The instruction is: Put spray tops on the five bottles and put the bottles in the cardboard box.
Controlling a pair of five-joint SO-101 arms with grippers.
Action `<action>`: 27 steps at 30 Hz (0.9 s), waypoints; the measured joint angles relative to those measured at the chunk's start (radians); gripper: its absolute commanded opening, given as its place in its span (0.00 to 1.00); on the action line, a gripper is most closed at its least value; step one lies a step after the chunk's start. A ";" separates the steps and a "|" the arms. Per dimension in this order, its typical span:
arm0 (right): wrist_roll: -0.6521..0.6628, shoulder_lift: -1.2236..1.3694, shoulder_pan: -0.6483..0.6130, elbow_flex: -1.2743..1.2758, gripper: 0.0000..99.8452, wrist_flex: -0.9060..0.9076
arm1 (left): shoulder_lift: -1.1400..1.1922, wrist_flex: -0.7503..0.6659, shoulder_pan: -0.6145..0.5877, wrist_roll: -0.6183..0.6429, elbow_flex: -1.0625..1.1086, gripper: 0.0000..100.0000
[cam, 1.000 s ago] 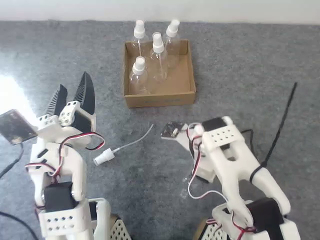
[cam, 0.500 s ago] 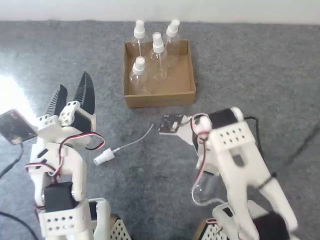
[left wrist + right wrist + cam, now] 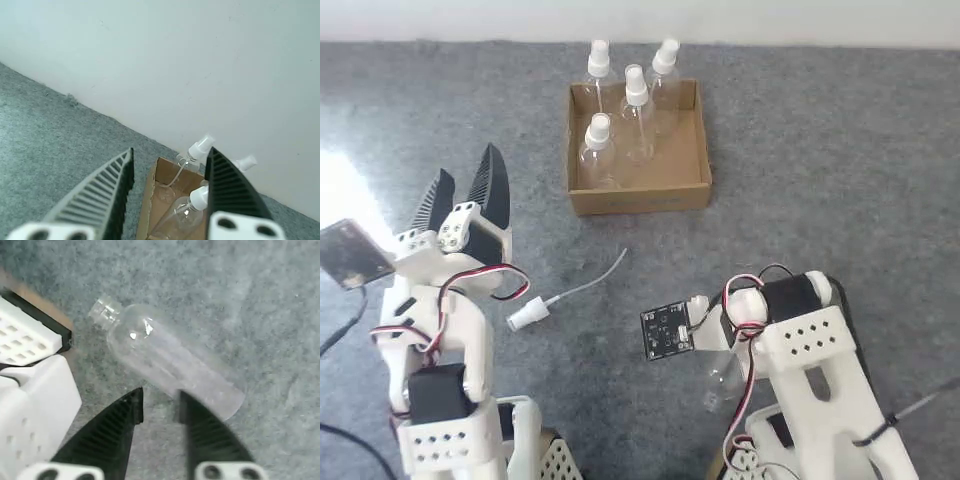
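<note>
The cardboard box (image 3: pixel 638 195) sits at the far middle of the worktop (image 3: pixel 820 150). Four bottles (image 3: pixel 598 150) stand inside it: two at the back, one in the middle, one front left. In front of the box, toward the left arm, a loose spray top (image 3: pixel 529 316) lies on the worktop. The left tool (image 3: pixel 468 165) is left of the box. The fifth bottle (image 3: pixel 170 360) lies on its side at the near right, just below the right tool (image 3: pixel 160 392)

A grey flecked table surface (image 3: pixel 820 150) meets a plain white wall (image 3: pixel 200 60).
</note>
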 measured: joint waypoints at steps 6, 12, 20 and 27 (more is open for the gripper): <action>0.005 0.000 0.000 0.015 0.43 -0.026 | 0.000 0.000 0.000 0.000 0.000 0.22; 0.005 0.000 -0.091 0.121 0.41 -0.083 | 0.000 0.000 0.000 0.000 0.000 0.22; 0.005 -0.002 -0.192 0.181 0.37 -0.135 | 0.000 0.000 0.000 0.000 0.000 0.22; 0.005 0.035 -0.196 0.258 0.30 -0.238 | 0.000 0.000 0.000 0.000 0.000 0.22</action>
